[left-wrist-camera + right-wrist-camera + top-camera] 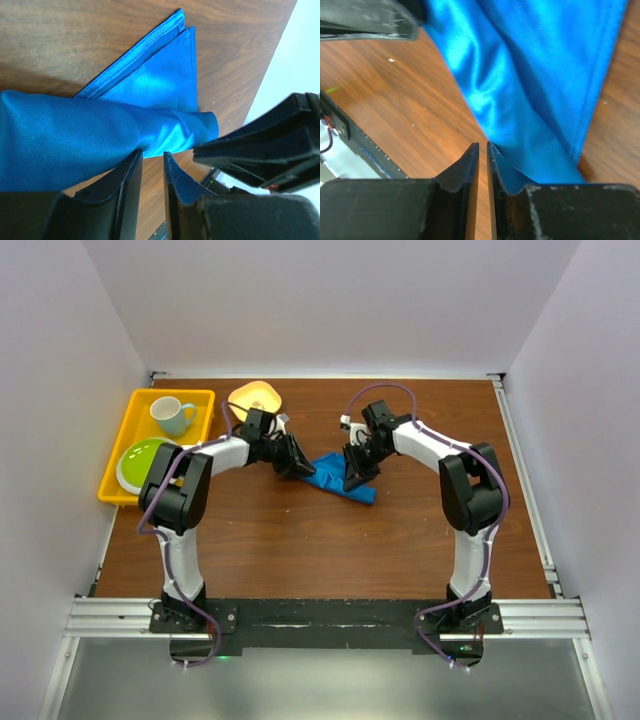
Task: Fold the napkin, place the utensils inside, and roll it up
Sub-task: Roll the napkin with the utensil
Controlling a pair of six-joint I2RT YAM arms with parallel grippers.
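The blue napkin (338,483) lies folded and partly rolled at the middle of the table. In the left wrist view the napkin (150,85) shows a rolled part over a flat folded corner. My left gripper (300,468) sits at its left end; this gripper (151,151) holds a narrow gap with bare wood showing through, its tips at the roll's edge. My right gripper (355,478) rests on the napkin's right part. In its own view the right gripper (482,143) is nearly closed, with the napkin (530,75) against its tips. The utensils are hidden.
A yellow tray (200,393) at the back left holds a light blue cup (172,416) and a green plate (140,462). A yellow bowl (255,397) stands beside it, just behind the left arm. The two grippers are close together over the napkin.
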